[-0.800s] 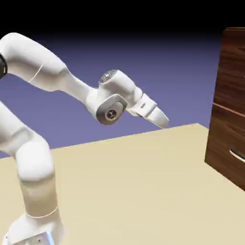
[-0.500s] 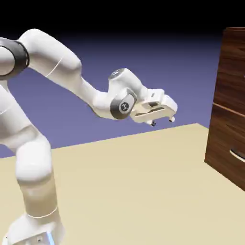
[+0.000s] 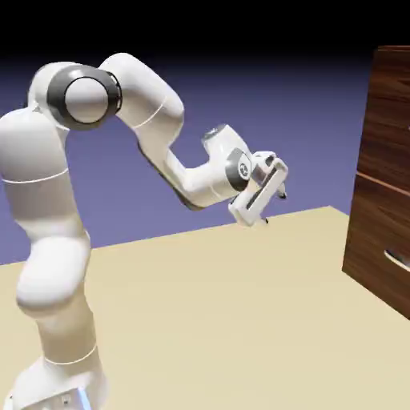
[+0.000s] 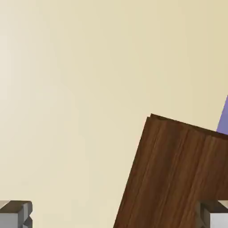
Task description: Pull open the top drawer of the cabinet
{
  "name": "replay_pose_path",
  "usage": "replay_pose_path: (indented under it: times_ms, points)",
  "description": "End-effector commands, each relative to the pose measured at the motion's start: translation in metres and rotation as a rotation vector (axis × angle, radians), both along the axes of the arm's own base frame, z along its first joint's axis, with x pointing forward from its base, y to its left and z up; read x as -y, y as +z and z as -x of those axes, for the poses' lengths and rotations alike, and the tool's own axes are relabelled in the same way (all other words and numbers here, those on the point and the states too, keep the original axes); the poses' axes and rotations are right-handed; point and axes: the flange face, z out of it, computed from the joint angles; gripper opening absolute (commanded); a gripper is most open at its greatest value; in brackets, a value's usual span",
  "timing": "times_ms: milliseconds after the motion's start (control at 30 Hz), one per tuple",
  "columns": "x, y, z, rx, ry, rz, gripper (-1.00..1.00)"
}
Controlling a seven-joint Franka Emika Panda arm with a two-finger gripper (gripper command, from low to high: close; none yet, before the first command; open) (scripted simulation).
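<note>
The cabinet (image 3: 386, 184) is a tall box of dark glossy wood at the exterior view's right edge, cut off by the frame. The top drawer (image 3: 392, 112) is its highest front panel, closed, above a thin pale seam. A lower front carries a curved silver handle (image 3: 397, 258). My gripper (image 3: 275, 206) hangs in the air well left of the cabinet, touching nothing, tilted down toward the table, open and empty. In the hand view the two grey fingertips (image 4: 15, 213) sit far apart at the bottom corners, and the cabinet (image 4: 178, 178) appears as a brown slab between them, still distant.
The tan table (image 3: 216, 312) stretches from the robot's base to the cabinet's foot. The white arm (image 3: 56, 240) rises at the exterior view's left and arches over toward the middle.
The arm's shoulder and elbow have swung up and forward. The hand has rolled and tipped downward, staying at about the same distance from the cabinet. The jaws stay open.
</note>
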Motion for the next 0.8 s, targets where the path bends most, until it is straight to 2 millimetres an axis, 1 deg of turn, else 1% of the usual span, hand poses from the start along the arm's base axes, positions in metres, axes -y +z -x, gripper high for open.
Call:
replay_pose_path:
  times_ms: [0, 200, 400, 600, 767]
  points:
    - [-0.004, -0.003, -0.004, -0.001, 0.061, 0.04, 0.0]
    - [-0.032, -0.017, -0.023, 0.017, 0.425, 0.263, 0.0]
    - [-0.054, -0.021, -0.042, 0.084, 0.76, 0.471, 0.0]
    - [-0.066, -0.014, -0.062, 0.198, 1.045, 0.682, 0.0]
    - [-0.066, 0.001, -0.081, 0.319, 1.228, 0.876, 0.0]
